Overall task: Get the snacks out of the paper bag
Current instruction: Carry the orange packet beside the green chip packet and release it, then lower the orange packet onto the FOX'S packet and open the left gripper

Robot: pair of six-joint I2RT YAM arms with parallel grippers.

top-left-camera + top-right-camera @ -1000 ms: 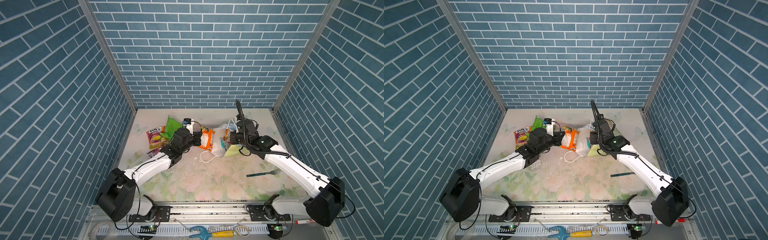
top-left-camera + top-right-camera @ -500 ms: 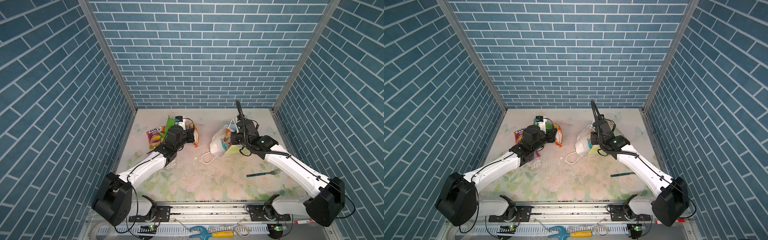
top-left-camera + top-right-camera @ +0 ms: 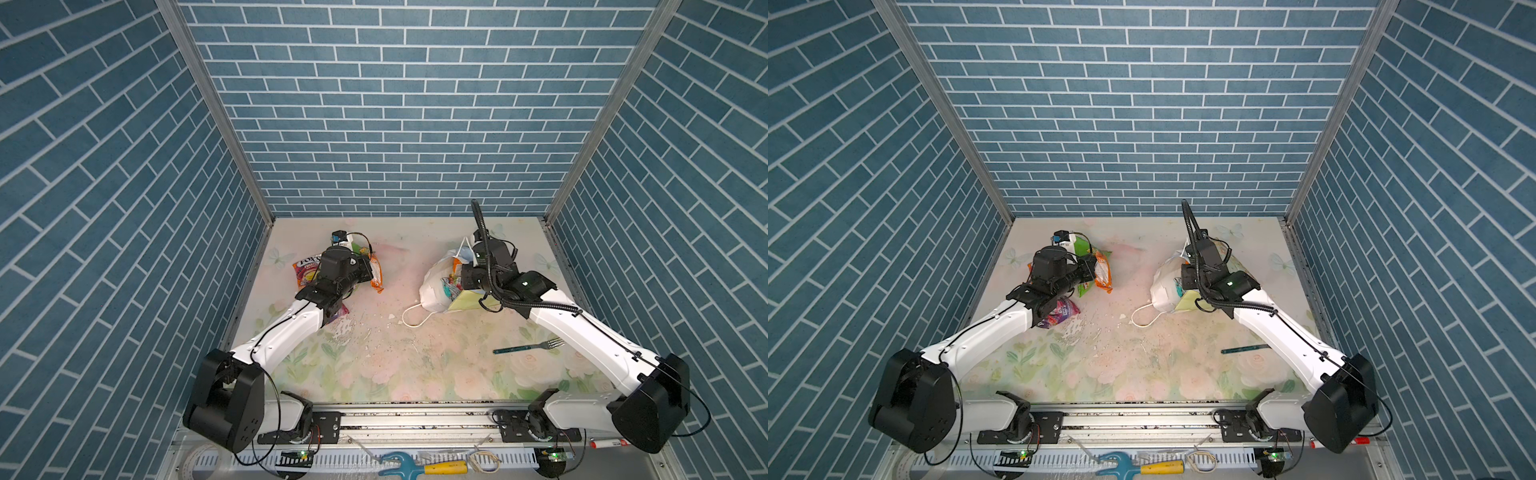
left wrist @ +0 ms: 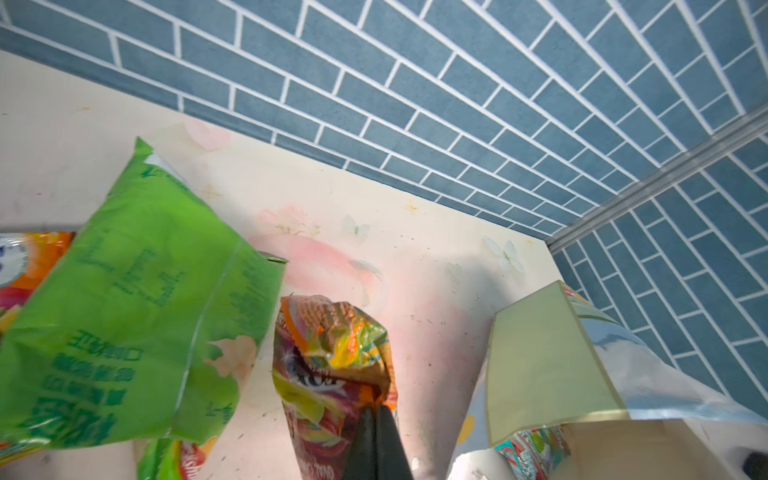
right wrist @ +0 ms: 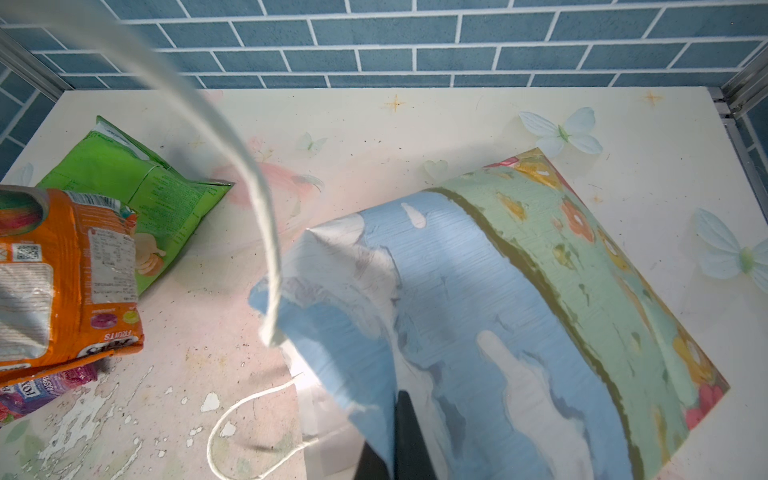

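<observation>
On the floral tabletop, at about 2 o'clock in both top views, the tall paper bag with a sky-and-clouds print, white inside and pale yellow side panels lies on its side. Its mouth is turned towards 8 o'clock. One white cord handle loops flat on the table at the mouth's 7 o'clock side. A teal-and-multicoloured plastic packet shows inside the mouth. The right gripper has its fingers together, clamped on the printed wall of the paper bag near the mouth, where the blue paper is crumpled.

Over at 10 o'clock, well apart from the bag, the left gripper has its fingers pressed together on one end of an orange, multicoloured crinkly candy packet. Whether the other end touches the table I cannot tell. Just beside it, towards 11 o'clock, lies the large bright green chip bag. A multicoloured "FOX'S" packet lies at 9 o'clock of the gripper. A purple plastic packet lies at 7 o'clock, partly hidden by the left arm. A teal-handled metal fork lies at 4 o'clock on the table, near the right arm.
</observation>
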